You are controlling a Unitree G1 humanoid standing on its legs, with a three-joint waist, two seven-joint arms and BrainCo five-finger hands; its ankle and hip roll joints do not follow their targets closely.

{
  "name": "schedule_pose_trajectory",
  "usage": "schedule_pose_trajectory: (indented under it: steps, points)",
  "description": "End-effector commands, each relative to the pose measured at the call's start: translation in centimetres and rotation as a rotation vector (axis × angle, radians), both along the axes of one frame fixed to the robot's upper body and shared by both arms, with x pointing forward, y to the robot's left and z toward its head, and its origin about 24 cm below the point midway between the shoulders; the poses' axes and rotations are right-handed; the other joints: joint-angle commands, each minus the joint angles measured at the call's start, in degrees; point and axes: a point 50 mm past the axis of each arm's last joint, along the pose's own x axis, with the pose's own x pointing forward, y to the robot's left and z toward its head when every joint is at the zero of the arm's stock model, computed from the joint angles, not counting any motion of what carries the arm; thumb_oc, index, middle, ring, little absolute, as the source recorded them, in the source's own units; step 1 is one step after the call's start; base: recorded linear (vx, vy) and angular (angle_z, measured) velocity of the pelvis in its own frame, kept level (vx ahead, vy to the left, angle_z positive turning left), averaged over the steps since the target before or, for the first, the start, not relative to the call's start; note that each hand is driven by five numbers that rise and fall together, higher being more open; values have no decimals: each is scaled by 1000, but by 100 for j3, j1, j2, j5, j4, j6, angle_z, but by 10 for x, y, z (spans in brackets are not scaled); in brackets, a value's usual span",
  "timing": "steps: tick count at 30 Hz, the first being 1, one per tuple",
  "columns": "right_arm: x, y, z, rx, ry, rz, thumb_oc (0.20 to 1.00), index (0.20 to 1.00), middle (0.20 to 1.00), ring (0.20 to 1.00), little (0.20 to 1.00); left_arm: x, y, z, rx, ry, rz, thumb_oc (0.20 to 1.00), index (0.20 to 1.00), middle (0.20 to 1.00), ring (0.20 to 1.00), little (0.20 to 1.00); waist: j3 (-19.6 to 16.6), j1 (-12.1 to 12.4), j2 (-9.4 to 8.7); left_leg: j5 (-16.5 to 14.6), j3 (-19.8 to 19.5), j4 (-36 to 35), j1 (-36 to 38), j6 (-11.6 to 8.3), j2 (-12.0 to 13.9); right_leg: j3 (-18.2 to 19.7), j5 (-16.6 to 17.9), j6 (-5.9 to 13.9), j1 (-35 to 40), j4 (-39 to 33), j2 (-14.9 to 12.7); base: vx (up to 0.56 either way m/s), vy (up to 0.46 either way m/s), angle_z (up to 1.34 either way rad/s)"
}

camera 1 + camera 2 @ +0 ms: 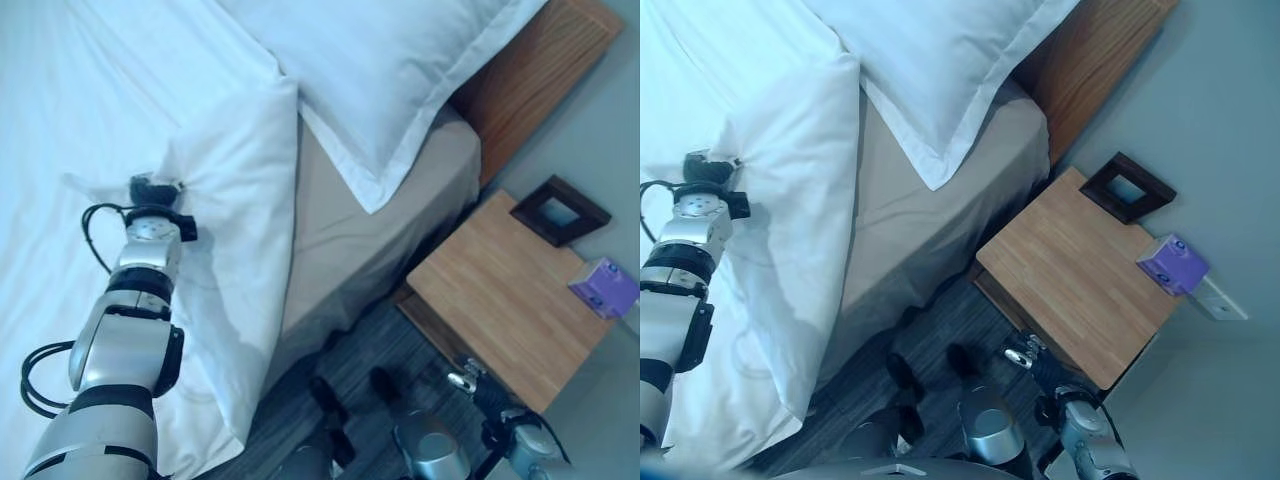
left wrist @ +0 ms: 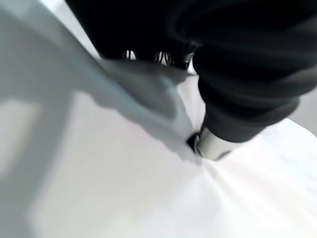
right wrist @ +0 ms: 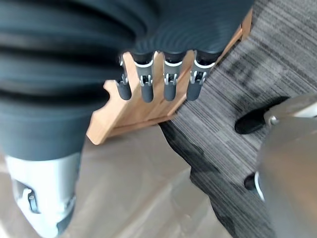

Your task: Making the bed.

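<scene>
My left hand (image 1: 152,188) pinches the white duvet (image 1: 240,200) mid-left of frame, right hand (image 3: 158,74) hanging relaxed; next, pull it toward the pillow (image 1: 380,60)

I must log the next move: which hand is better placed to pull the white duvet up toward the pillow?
Left. The left hand is already on the white duvet, cloth bunched at its fingers. The right hand hangs open over the grey carpet, beside the wooden bedside table.

White duvet (image 1: 230,200) bunched around my left hand (image 1: 152,188); white pillow (image 1: 380,60) beyond it. Beige sheet (image 1: 400,200). Light-wood nightstand (image 1: 505,290) w/ dark frame (image 1: 560,210), purple box (image 1: 603,286). Grey streaked carpet (image 3: 277,74) below my right hand (image 3: 158,82).
</scene>
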Motion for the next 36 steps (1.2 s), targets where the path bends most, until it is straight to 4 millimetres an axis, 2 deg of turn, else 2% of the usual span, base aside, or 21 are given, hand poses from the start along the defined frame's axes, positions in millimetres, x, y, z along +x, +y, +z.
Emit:
schedule_pose_trajectory:
  steps: [1,2,3,4,5,6,7,8,9,12,15,18,19,20,22,24,26,28,31,33,36]
  points:
    - [-8,-8,4,-19,-13,28,1000,1000,1000,1000,1000,10,-37,-6,-42,-65,-165,200,200,200,200,200,-533,-94,107,-110,-93,40,356,-491,15,-275,468,563,-491,-61,-153,0,0,0]
    - [-8,-8,4,-19,-11,29,1000,1000,1000,1000,1000,14,-57,-6,-39,-88,-240,200,200,200,200,200,-577,-110,134,-115,-91,40,372,-488,9,-277,468,565,-475,-66,-157,31,-9,0]
    - [-8,-8,4,-17,-12,26,1000,1000,1000,1000,1000,18,-91,-4,-39,-130,-369,200,200,200,200,200,-624,-134,174,-125,-93,40,396,-487,1,-278,474,565,-450,-71,-160,0,0,0]
    - [-6,-8,5,-17,-15,29,1000,1000,1000,1000,1000,18,-111,-4,-20,-144,-445,200,200,200,200,200,-655,-143,202,-128,-98,40,410,-482,-3,-290,477,565,-427,-82,-171,0,0,0]
    - [-5,-8,6,-12,-20,20,1000,1000,1000,1000,1000,15,-141,0,-11,-185,-561,200,200,200,200,200,-686,-150,234,-129,-104,40,422,-478,-8,-303,480,568,-404,-89,-187,7,-1,3]
    - [-5,-8,6,-12,-20,20,1000,1000,1000,1000,1000,15,-141,0,-11,-185,-561,200,200,200,200,200,-686,-150,234,-129,-104,40,422,-478,-8,-303,480,568,-404,-89,-187,0,0,0]
    - [-2,-7,7,8,-32,-5,1000,1000,1000,1000,1000,-1,-192,-9,-96,-226,-771,200,200,200,200,200,-748,-159,301,-137,-151,40,440,-465,-22,-334,471,565,-356,-106,-214,23,6,-5]
    - [3,-6,8,19,-37,-18,1000,1000,1000,1000,1000,-35,-262,-32,-262,-190,-1044,200,200,200,200,200,-830,-200,363,-161,-152,40,485,-439,-35,-330,468,566,-318,-106,-221,23,7,-3]
    - [3,-6,8,19,-37,-18,1000,1000,1000,1000,1000,-35,-262,-32,-262,-190,-1044,200,200,200,200,200,-832,-198,363,-161,-151,40,485,-439,-35,-329,468,566,-319,-106,-221,18,9,5]
    - [5,-2,8,27,-36,-10,1000,1000,1000,1000,1000,-62,-297,-60,-415,-92,-1165,200,200,200,200,200,-924,-277,398,-190,-85,40,545,-418,-31,-283,459,569,-293,-106,-193,15,2,4]
    - [4,1,4,41,-10,-9,1000,1000,1000,1000,1000,-84,-318,-83,-535,5,-1235,200,200,200,200,200,-1005,-341,426,-213,-1,40,588,-408,-19,-212,456,568,-277,-106,-172,19,1,-1]
    - [2,3,2,64,9,-12,1000,1000,1000,1000,1000,-95,-321,-90,-550,45,-1292,200,200,200,200,200,-1059,-371,463,-220,25,40,633,-407,-16,-169,454,564,-250,-106,-165,25,-5,-12]
    - [0,2,1,64,19,-13,1000,1000,1000,1000,1000,-96,-319,-89,-529,44,-1312,561,561,561,561,561,-1077,-374,482,-226,22,40,650,-410,-20,-165,446,564,-234,-106,-165,28,-6,-9]
    - [-1,1,0,67,27,-12,1000,1000,1000,1000,1000,-96,-316,-87,-499,40,-1326,1000,1000,1000,1000,1000,-1098,-368,507,-229,20,40,665,-412,-21,-173,443,566,-218,-106,-169,32,-6,-2]
    - [-8,-2,-3,71,44,-14,1000,1000,1000,1000,1000,-92,-302,-76,-536,-10,-1330,1000,1000,1000,1000,1000,-1156,-327,540,-223,-25,40,686,-416,-32,-219,428,562,-172,-106,-180,16,-9,0]
    - [-10,-2,-4,77,50,-19,1000,1000,1000,1000,1000,-92,-298,-74,-550,-23,-1321,1000,1000,1000,1000,1000,-1176,-311,548,-223,-48,40,692,-416,-34,-243,418,559,-160,-106,-187,13,-12,8]
    - [-14,-4,-6,91,63,-47,1000,1000,1000,1000,1000,-93,-286,-60,-600,-95,-1322,1000,1000,1000,1000,1000,-1230,-217,552,-211,-137,40,692,-424,-46,-320,388,549,-103,-106,-204,9,-36,5]
    - [-15,-4,-7,97,64,-49,1000,1000,1000,1000,1000,-93,-282,-55,-618,-119,-1322,1000,1000,1000,1000,1000,-1239,-185,549,-207,-165,40,693,-426,-46,-355,380,546,-86,-106,-212,1,-16,-2]
    - [-20,-4,-10,121,78,-67,1000,1000,1000,1000,1000,-97,-273,-38,-671,-208,-1341,1000,1000,1000,1000,1000,-1296,-73,543,-179,-267,40,680,-434,-49,-434,358,525,-46,-106,-216,-1,-32,15]
    - [-26,-3,-13,141,89,-75,1000,1000,1000,1000,1000,-104,-262,-16,-730,-328,-1367,1000,1000,1000,1000,1000,-1355,42,519,-164,-391,40,693,-441,-57,-547,311,509,37,-106,-227,17,-27,22]
    - [-28,-4,-14,140,95,-73,1000,1000,1000,1000,1000,-107,-257,-11,-736,-358,-1375,1000,1000,1000,1000,1000,-1368,84,505,-159,-445,40,700,-442,-63,-606,289,505,80,-106,-239,10,-11,28]
